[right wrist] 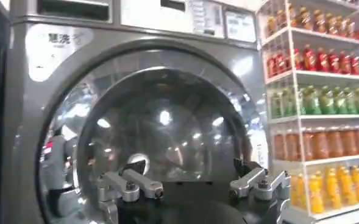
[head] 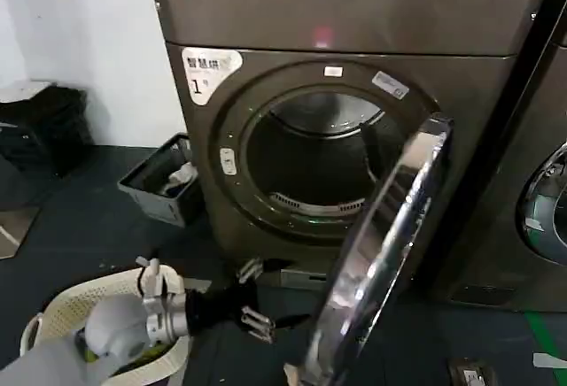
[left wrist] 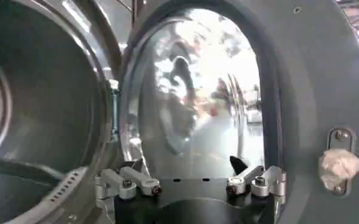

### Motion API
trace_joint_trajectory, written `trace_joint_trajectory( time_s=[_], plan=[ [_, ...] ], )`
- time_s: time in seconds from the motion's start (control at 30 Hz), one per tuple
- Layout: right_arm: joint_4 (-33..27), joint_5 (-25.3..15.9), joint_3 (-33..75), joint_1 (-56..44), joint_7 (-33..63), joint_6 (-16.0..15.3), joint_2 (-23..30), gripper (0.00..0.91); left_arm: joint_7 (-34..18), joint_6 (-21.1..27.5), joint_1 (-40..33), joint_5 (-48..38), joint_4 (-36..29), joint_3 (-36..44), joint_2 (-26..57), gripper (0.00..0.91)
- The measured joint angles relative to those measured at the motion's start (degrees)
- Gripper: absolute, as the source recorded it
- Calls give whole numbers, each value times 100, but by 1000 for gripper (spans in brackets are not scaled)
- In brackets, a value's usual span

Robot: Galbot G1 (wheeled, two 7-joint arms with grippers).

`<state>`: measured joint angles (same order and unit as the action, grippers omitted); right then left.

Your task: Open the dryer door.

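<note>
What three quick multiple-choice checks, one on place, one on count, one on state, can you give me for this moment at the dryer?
1. Where is the left pincer?
A. Low, before the dryer, beside the swung-out dryer door
B. Inside the drum
C. On top of the dryer

2. How many white stickers marked "1" are on the dryer's front?
A. None
B. One
C. Three

3. What state is the dryer door in?
A. Shut
B. Removed
C. Open

Answers: 1 A, the head view shows it below the opening, near the door's chrome rim. 2 B, one sits at the upper left corner. 3 C, the drum opening is exposed.
</note>
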<state>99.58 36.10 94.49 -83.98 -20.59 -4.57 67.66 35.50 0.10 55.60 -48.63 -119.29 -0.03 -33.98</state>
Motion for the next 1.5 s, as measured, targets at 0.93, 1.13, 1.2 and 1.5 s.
trace_joint_trajectory(
  time_s=[0.93, 1.13, 1.2, 1.5],
  plan=[
    [-455, -1026, 1325, -277, 829, -346, -213, 907, -238, -26, -2547, -206, 868, 2636, -647, 907],
    [-456, -1042, 1775, -426, 849, -402, -307, 907, -253, -37, -3157, -287, 1228, 3146, -988, 907],
    [-451, -1054, 1934, -483, 861, -413, -319, 907, -266, -38, -3332, -293, 1338, 3277, -1130, 907],
    [-490, -1082, 2401, -597, 872, -487, -323, 907, -335, -37, -3842, -307, 1748, 3744, -1734, 907]
  ],
)
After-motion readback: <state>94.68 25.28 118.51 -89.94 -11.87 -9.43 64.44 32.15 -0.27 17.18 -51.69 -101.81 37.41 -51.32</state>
